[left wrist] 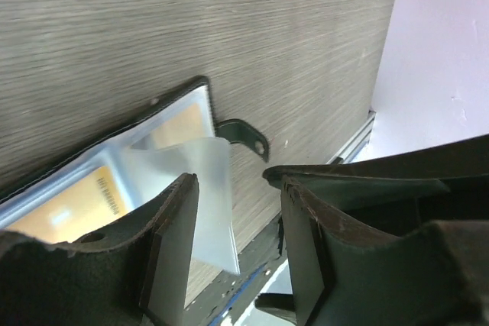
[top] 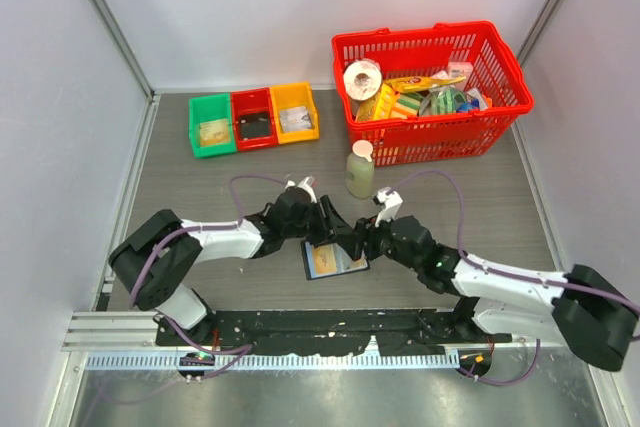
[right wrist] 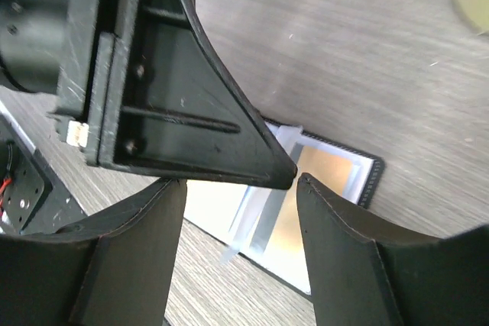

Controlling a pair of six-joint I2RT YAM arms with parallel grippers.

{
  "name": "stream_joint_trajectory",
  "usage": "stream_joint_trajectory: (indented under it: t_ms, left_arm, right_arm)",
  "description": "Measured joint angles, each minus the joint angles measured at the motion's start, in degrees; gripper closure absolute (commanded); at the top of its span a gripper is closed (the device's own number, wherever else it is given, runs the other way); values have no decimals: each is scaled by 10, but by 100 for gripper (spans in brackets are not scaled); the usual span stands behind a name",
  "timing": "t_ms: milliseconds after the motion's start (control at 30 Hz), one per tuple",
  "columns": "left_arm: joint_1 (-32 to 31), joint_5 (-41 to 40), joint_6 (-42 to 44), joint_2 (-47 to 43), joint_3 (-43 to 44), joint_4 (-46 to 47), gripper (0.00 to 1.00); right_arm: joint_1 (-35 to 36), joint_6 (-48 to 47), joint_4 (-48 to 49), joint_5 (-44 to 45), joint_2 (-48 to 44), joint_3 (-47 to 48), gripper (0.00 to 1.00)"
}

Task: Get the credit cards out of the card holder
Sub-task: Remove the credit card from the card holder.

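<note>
**Both grippers open over the spread card holder**

We see the card holder (top: 335,263) lying open on the table (top: 200,197), black cover down and clear sleeves up. The left gripper (left wrist: 233,181) hangs over its 12 o'clock edge with jaws apart. 1 loose clear sleeve leaf (left wrist: 210,196) stands against the inner face of 1 finger, not pinched. The right gripper (right wrist: 243,188) sits over the 2 o'clock corner, jaws apart too, with a left fingertip poking between its own fingers. The yellow-orange credit cards (left wrist: 72,211) sit inside the sleeves.

At 11 o'clock from the holder we count 3 trays in a row: green tray (top: 210,102), red tray (top: 252,97), orange tray (top: 292,90). Each holds 1 small item we cannot name. At 1 o'clock stands a red basket (top: 440,137) holding a white roll (top: 362,77), yellow packets (top: 385,105) and other groceries. A pale bottle (top: 360,171) stands upright just outside it.
</note>
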Motion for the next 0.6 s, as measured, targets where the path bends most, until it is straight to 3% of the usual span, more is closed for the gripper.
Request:
stream_joint_trajectory:
  t_ms: [300,467,600]
  left_arm:
    - [-28,11,-1,76,81,14,47]
    - [-18,9,12,61,77,-19,47]
    - [11,-24,38,-16,57,-68,51]
  right_arm:
    - [-4,-8,-128,75,-142,-11,39]
    - [-6,17,-94,50,-120,-27,47]
    - [-1,52,-27,-18,-44,-37,50]
